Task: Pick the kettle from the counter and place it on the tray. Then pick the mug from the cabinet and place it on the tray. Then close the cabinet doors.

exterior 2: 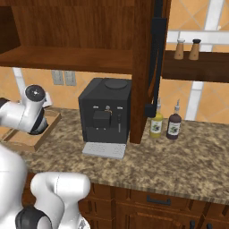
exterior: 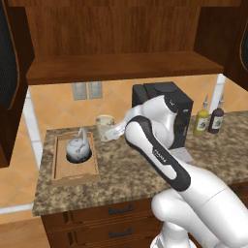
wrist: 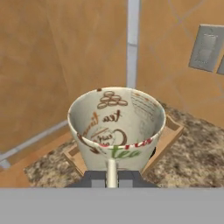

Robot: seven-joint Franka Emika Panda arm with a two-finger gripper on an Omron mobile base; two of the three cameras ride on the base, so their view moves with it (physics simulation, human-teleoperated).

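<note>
The silver-grey kettle (exterior: 78,149) sits on the light-wood tray (exterior: 60,175) at the left end of the granite counter (exterior: 126,179). My gripper (exterior: 114,131) is shut on the cream mug (exterior: 105,127), which stays upright just right of the tray's far right corner. In the hand view the mug (wrist: 116,127) has printed writing inside, its handle is pinched in the gripper (wrist: 112,177), and the tray (wrist: 168,131) lies behind and below it. The cabinet shelf (exterior: 121,65) is bare, and the cabinet doors (exterior: 9,58) (exterior 2: 154,67) stand open.
A black coffee machine (exterior: 169,111) stands right of my arm on the counter. Two bottles (exterior: 201,121) (exterior: 216,118) are further right. Wall outlets (exterior: 87,90) sit behind the tray. Two shakers (exterior 2: 179,49) rest on a side shelf. Drawers with black handles (exterior: 121,209) run below.
</note>
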